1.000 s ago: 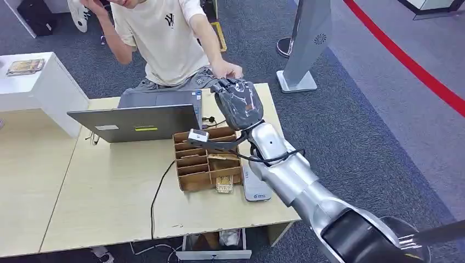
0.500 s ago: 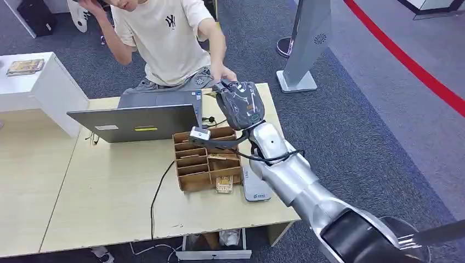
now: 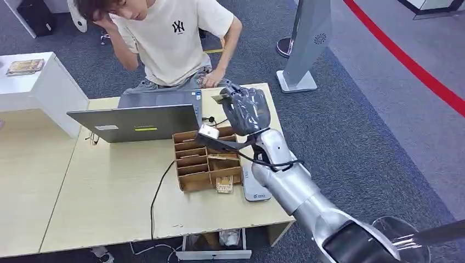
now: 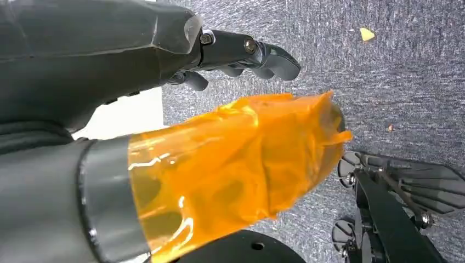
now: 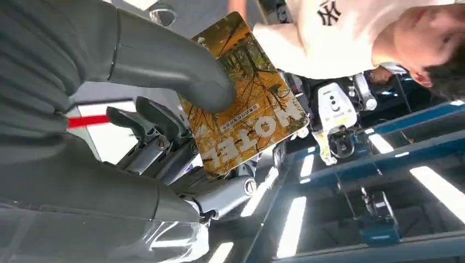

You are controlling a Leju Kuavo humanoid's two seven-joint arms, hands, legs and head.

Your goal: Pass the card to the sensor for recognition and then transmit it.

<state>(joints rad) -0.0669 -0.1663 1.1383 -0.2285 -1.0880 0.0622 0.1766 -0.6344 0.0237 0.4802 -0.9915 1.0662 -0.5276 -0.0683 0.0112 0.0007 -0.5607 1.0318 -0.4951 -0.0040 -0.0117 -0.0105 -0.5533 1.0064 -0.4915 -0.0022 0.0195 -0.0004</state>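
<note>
Card raised toward the person, handover to the robot finished

The fingers [image 5: 164, 129] and thumb of the right hand [image 3: 248, 109] are clamped on the card [image 5: 241, 98], held above the far edge of the desk [image 3: 109, 208], beyond the cardboard organizer [image 3: 207, 161]. Compared with 1 second ago, the hand has tilted and lifted the card, and the person's hand [image 3: 211, 76] has drawn back, so the pass to the robot looks finished. The left hand [image 4: 164, 60] hangs over the carpet, its fingers apart and holding nothing.
</note>
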